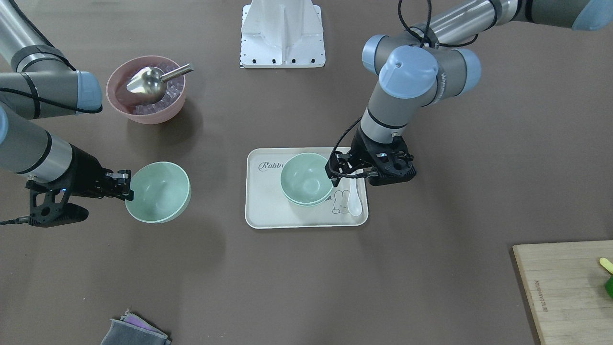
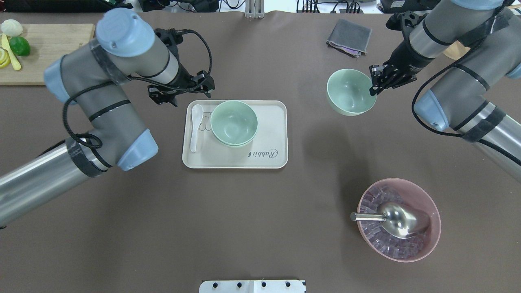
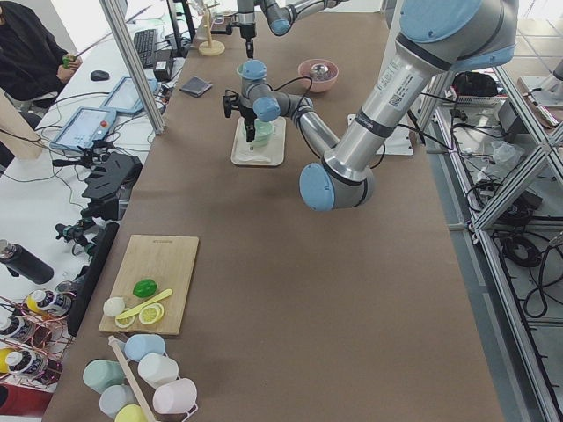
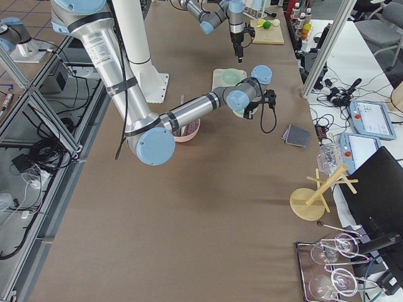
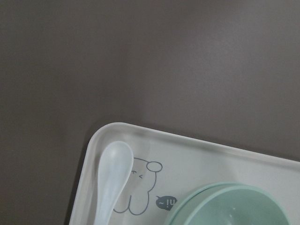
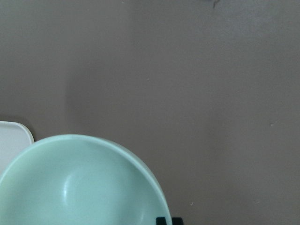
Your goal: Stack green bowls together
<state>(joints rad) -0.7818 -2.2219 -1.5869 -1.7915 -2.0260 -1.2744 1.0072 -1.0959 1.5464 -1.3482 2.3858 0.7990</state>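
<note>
A matte brown bench [image 2: 244, 211] carries a smooth cream tray [image 2: 270, 116] lettered "Rabbit" in script, with a rabbit drawing. On the tray, two pale green bowls [image 2: 234, 122] sit nested, a glossy white spoon [image 2: 195, 126] beside them. The left tool [image 1: 348, 173] hovers spread and empty over the tray's spoon end. Well off the tray's other end, the right tool [image 2: 373, 85] pinches the rim of the third green bowl [image 2: 350, 91].

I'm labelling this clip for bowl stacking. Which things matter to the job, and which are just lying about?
Job: nested bowls on the tray; third bowl in the right gripper.
Lying about: spoon, pink bowl, scoop, cloth, board.
</note>
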